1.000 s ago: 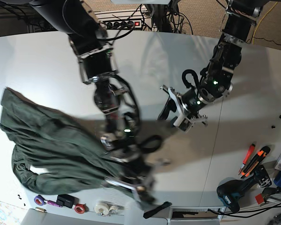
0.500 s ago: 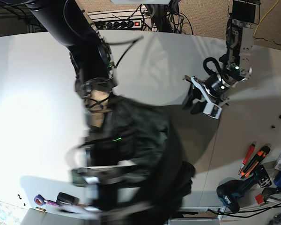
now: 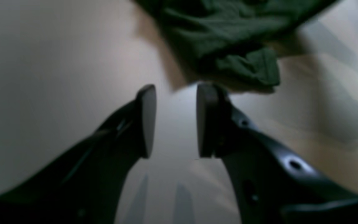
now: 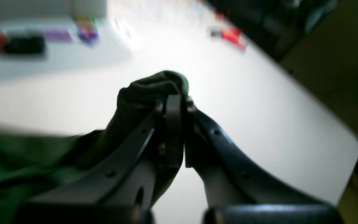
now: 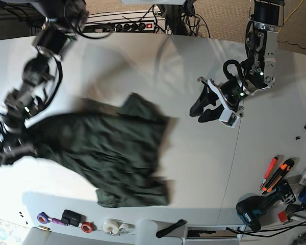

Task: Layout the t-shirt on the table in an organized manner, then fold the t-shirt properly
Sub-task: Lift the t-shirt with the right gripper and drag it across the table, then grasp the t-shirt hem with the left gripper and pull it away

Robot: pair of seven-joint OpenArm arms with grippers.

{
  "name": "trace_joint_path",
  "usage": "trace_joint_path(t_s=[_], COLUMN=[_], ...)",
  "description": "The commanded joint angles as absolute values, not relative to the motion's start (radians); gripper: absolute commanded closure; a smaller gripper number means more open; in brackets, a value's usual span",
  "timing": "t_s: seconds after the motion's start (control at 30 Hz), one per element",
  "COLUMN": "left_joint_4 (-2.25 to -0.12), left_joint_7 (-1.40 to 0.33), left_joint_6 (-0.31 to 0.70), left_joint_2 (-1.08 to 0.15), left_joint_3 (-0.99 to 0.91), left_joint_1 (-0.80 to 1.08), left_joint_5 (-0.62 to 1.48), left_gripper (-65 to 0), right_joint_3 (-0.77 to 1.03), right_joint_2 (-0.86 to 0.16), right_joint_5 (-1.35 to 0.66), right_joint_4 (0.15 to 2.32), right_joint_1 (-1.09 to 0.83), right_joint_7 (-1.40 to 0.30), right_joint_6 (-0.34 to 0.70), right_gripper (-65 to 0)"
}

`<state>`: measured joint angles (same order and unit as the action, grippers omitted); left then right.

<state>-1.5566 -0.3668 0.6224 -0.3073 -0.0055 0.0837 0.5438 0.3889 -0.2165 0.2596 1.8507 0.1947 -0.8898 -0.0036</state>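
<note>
**T-shirt swung to table's left**

Since the earlier frame, the right claw (image 5: 5, 148) has carried the t-shirt (image 5: 117, 148) leftward, pinching its edge; the garment trails across the table (image 5: 204, 168). Left claw (image 5: 206, 107): spread, empty, hovering apart.

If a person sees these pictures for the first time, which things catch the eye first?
The dark green t-shirt stands out, spread and blurred across the left half of the white table. The right gripper pinches a bunch of it at the far left edge. The left gripper hangs open and empty to its right.
</note>
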Motion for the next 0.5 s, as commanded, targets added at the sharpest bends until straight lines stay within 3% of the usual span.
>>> trace_joint_path(t_s=[0.0,0.23,0.37,0.47], left_joint_4=[-1.575,-1.575,-1.575,-1.574], left_joint_7=[-0.347,-0.393,-0.402,-0.479], left_joint_6=[0.630,0.593,0.339,0.217], left_joint_2=[-0.310,-0.310,-0.286,-0.229], left_joint_3=[0.004,0.199,0.332,0.379], left_joint_1=[0.069,0.052,0.004,-0.033], left_joint_5=[0.564,0.475,0.391,0.381], left_gripper=[-22.6,-24.7,-35.9,-36.5], right_joint_3=[0.425,0.543,0.543,0.542], right_joint_2=[-0.248,-0.299,-0.299,-0.299], right_joint_5=[0.254,0.168,0.136,0.099], right_joint_4=[1.851,1.723,1.699,1.699], right_joint_1=[0.192,0.096,0.094,0.097], right_joint_7=[-0.860,-0.848,-0.846,-0.844], right_joint_6=[-0.017,0.044,0.071,0.090], right_gripper=[0.0,0.0,0.0,0.0])
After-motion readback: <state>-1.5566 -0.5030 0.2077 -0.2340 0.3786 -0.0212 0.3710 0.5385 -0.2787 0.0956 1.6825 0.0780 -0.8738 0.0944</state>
